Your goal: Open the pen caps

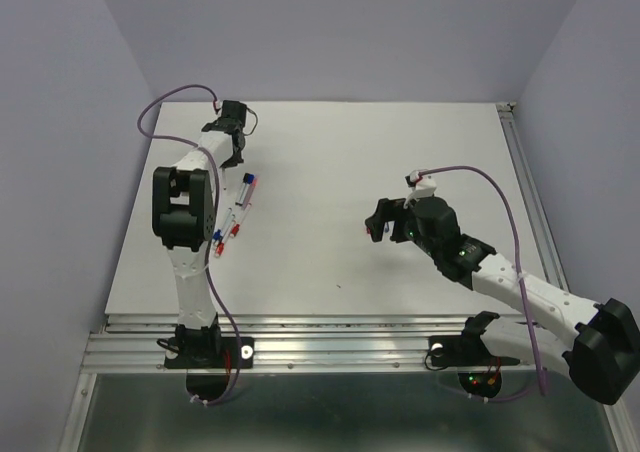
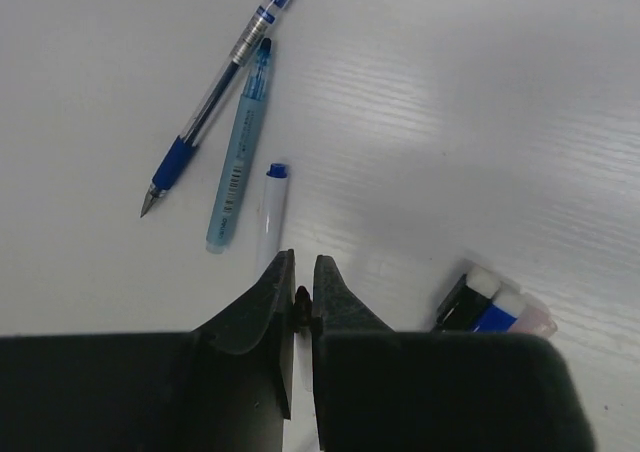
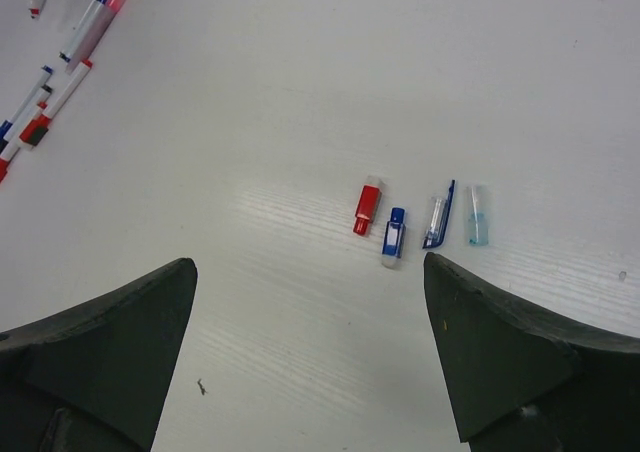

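In the right wrist view the pen caps lie in a row on the white table: a red cap (image 3: 367,210), a dark blue cap (image 3: 393,237), a clear cap with a blue clip (image 3: 438,217) and a light blue cap (image 3: 476,230). My right gripper (image 3: 310,262) hangs above them, open and empty; it also shows in the top view (image 1: 383,222), where it hides the caps. My left gripper (image 2: 302,282), at the far left (image 1: 228,122), is nearly shut, just behind a white pen barrel (image 2: 272,212) with a blue end. An uncapped blue gel pen (image 2: 215,92) and a light blue pen (image 2: 240,152) lie beside it.
More pens and markers lie along the table's left side (image 1: 247,187) (image 1: 225,237), also in the right wrist view's top left corner (image 3: 90,17) (image 3: 40,112). Markers with white and blue ends (image 2: 495,302) lie right of my left fingers. A metal rail (image 1: 330,337) runs along the near edge.
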{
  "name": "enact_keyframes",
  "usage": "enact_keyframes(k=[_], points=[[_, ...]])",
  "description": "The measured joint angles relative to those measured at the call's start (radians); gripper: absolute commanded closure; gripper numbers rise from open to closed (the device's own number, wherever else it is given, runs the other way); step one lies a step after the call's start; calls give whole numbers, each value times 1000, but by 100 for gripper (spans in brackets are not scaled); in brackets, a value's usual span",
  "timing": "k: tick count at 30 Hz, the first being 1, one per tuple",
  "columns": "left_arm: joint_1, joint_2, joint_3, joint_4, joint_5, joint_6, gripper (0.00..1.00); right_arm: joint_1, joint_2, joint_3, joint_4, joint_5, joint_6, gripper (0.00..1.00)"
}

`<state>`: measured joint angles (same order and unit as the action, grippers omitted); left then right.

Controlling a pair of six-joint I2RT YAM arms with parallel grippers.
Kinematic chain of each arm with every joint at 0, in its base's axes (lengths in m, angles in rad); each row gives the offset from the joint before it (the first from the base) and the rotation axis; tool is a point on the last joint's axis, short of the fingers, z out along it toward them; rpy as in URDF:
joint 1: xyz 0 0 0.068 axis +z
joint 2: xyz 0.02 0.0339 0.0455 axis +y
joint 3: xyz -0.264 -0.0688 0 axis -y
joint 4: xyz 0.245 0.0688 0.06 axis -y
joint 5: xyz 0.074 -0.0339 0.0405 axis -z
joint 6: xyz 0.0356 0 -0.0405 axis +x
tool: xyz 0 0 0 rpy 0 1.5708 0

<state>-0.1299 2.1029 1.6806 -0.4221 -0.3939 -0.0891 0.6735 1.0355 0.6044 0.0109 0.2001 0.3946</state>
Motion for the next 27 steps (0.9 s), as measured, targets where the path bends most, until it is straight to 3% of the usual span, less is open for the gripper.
enact_keyframes(k=[12,19,27], points=[[54,61,22,-15,4,58,77,0,-10,-19,-2,24,0,0],[52,126,58,-29,9,90,39,0,-11,-19,-1,32,-3,0],[53,108,70,-41,73,80,20,0,-11,-19,-1,32,-7,0]])
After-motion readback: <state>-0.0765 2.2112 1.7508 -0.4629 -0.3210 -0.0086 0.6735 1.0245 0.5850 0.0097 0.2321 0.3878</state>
